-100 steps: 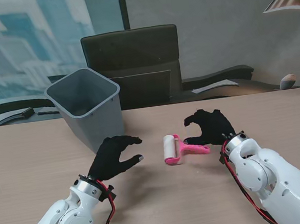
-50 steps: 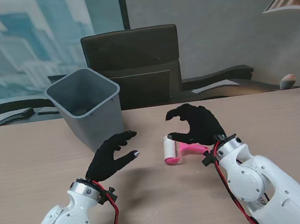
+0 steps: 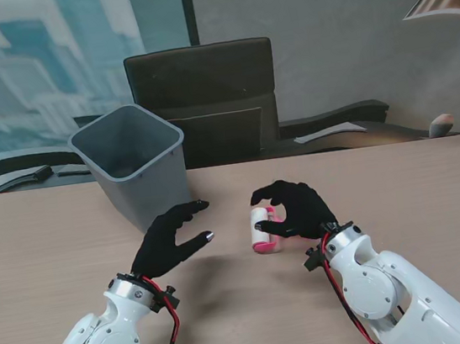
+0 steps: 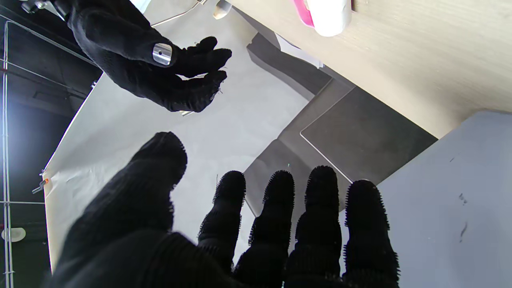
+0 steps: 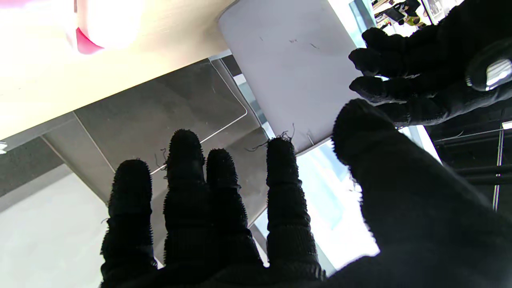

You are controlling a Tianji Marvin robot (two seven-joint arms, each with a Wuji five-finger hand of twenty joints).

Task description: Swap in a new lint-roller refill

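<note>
No writing is legible anywhere. Nearest me, the left hand (image 3: 169, 238) hovers empty above the table (image 3: 36, 248), fingers spread. The right hand (image 3: 296, 208) curls over the pink lint roller (image 3: 262, 229); whether it grips is unclear. Farther off stands a grey bin (image 3: 133, 163).

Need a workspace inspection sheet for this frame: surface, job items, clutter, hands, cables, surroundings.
Surface: wooden table, bare grain, no spills seen.
Job's things: lint roller, white roll on pink frame, lying flat; handle hidden under right hand.
Clutter: grey bin on table, left of roller.
Hands: left hand open, hovering, apart from roller; right hand over roller handle, grip not confirmed.
Cables: red and black wires at both wrists.
Surroundings: black chair behind table.
</note>
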